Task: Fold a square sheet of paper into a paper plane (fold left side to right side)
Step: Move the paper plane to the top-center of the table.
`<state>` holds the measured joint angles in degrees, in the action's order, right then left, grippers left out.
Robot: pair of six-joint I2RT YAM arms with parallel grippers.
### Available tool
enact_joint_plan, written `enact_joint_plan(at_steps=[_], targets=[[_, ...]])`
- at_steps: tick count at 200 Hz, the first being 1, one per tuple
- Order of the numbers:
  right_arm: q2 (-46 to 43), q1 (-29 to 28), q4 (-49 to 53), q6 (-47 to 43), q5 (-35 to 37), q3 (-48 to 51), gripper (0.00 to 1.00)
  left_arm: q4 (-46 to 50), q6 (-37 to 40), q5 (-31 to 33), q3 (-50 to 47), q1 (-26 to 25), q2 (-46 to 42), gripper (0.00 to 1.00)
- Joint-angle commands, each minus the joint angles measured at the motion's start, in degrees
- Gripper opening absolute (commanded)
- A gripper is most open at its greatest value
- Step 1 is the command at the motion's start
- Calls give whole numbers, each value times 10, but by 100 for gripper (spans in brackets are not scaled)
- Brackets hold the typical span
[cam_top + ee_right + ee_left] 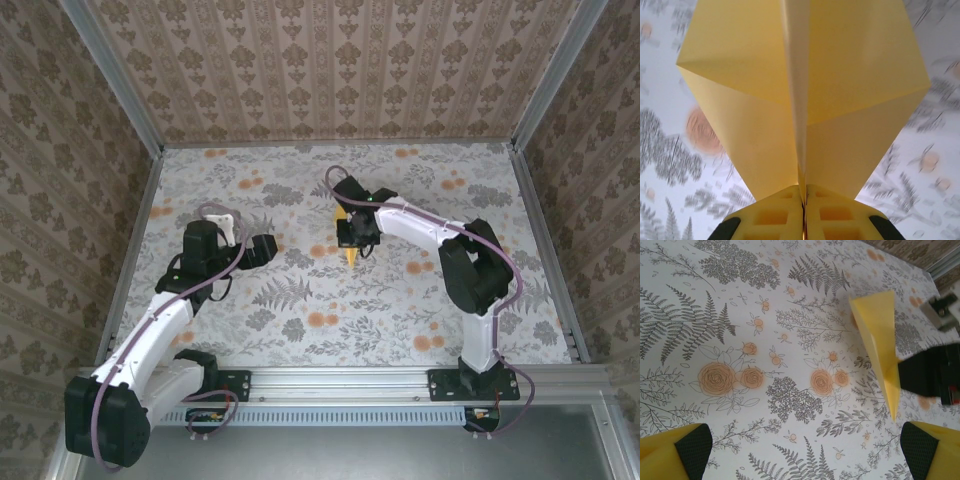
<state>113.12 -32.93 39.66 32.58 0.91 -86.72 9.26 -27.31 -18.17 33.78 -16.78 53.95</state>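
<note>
The right gripper (803, 192) is closed, its yellow fingers (772, 215) pressed together on the centre crease of the narrow, pointed, yellow-orange paper plane (805, 90). The left gripper (805, 445) is spread wide, holds nothing, and sits well apart from the plane.

From above, the right gripper (352, 238) hides most of the plane (351, 256); one pointed end protrudes from under it. In the right wrist view, the plane is cut off at the top edge and the floral-printed table surface (670, 160) is blurred.

The long axis follows the crease, straight ahead of the closed fingers. The protruding point faces the arm bases.
</note>
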Motion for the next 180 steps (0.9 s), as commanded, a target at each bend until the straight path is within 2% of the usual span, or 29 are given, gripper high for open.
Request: enact_joint_plan(at_steps=[1, 36, 77, 180], targets=[[41, 21, 49, -28, 11, -51, 8, 16, 17, -8, 9, 5, -7, 100], [98, 42, 72, -46, 18, -118, 9, 21, 17, -8, 9, 4, -6, 100], [139, 48, 82, -56, 17, -149, 10, 23, 18, -7, 9, 5, -4, 100], [137, 47, 89, -63, 8, -151, 23, 26, 17, -8, 19, 5, 13, 100]])
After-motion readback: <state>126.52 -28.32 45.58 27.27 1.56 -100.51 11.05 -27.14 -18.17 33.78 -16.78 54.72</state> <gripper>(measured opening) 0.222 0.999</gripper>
